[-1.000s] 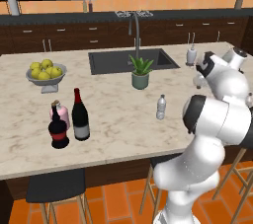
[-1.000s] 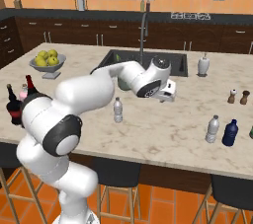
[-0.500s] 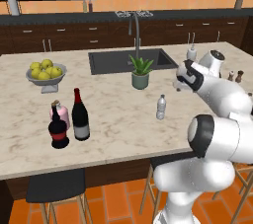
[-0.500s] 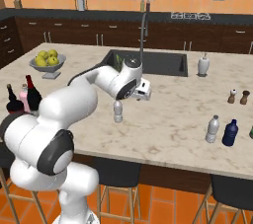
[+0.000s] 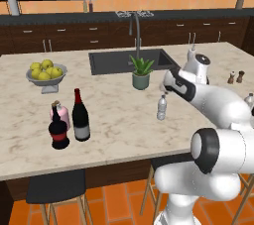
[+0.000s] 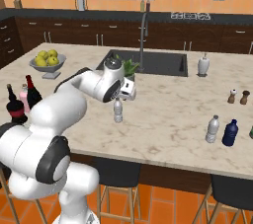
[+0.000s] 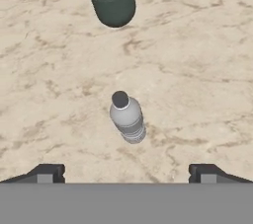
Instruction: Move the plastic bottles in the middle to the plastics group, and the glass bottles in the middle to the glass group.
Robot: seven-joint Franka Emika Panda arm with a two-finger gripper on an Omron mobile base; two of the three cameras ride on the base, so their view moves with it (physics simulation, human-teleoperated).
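Note:
A small clear plastic bottle (image 5: 161,108) (image 6: 118,111) (image 7: 127,118) with a dark grey cap stands upright in the middle of the marble island. My gripper (image 5: 165,90) (image 6: 128,94) (image 7: 126,175) hovers just above it, open, with its fingertips (image 7: 47,173) wide apart and nothing between them. A second clear bottle (image 6: 212,129) stands at the right beside a blue bottle (image 6: 229,133). At the left, the tall dark wine bottle (image 5: 80,117) (image 6: 32,92) stands right next to the squat red-labelled bottle (image 5: 59,130) (image 6: 16,107) and the short pink bottle (image 5: 55,112).
A potted plant (image 5: 141,73) (image 7: 114,0) stands by the sink (image 5: 111,62), just beyond the bottle. A fruit bowl (image 5: 45,73) is at the far left. A white soap dispenser (image 6: 203,64) and two shakers (image 6: 238,96) stand at the right.
The arm has swung in from the right side of the island, and the hand has come over the middle clear bottle. The bottles have not moved.

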